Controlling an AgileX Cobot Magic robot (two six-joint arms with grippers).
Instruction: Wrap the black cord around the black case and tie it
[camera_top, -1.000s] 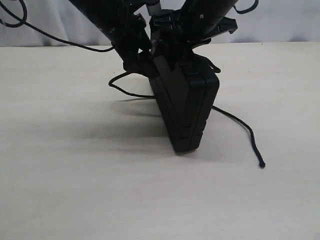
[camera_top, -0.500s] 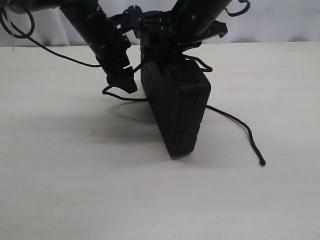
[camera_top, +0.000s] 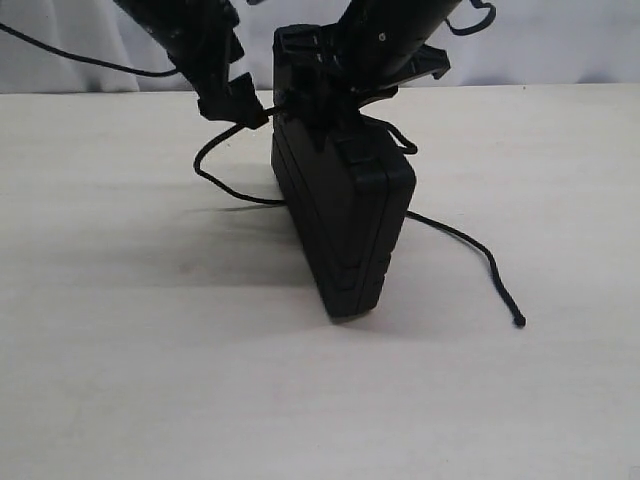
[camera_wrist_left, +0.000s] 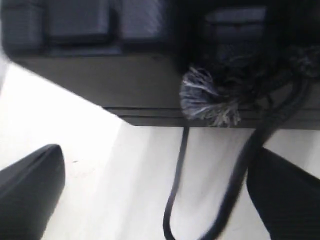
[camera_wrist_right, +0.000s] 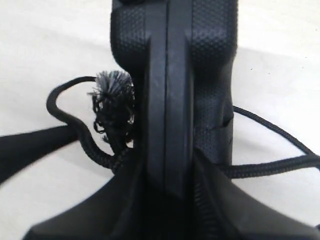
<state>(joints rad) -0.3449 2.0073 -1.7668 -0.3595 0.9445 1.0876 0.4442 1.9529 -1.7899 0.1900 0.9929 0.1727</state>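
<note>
The black case (camera_top: 345, 225) stands on its narrow edge in the middle of the table. My right gripper (camera_top: 335, 105) comes down from above and is shut on the case's top edge (camera_wrist_right: 167, 100), with one finger on each face. The black cord (camera_top: 215, 170) loops out to the left of the case, then trails right along the table to its knotted tip (camera_top: 519, 321). A frayed cord end (camera_wrist_right: 112, 97) sits against the case beside the right gripper. My left gripper (camera_top: 235, 105) hangs open just left of the case top. The cord loop (camera_wrist_left: 175, 200) runs loose between its spread fingers (camera_wrist_left: 30, 192).
The pale table (camera_top: 150, 380) stretches all around the case. A white backdrop (camera_top: 560, 50) closes off the far edge. A thin robot cable (camera_top: 80, 62) hangs at the upper left behind the left arm.
My left gripper has pulled off the case, moving left and then up, and its jaws have spread wider. The case, in the right gripper, has shifted slightly left. The left cord loop has lifted.
</note>
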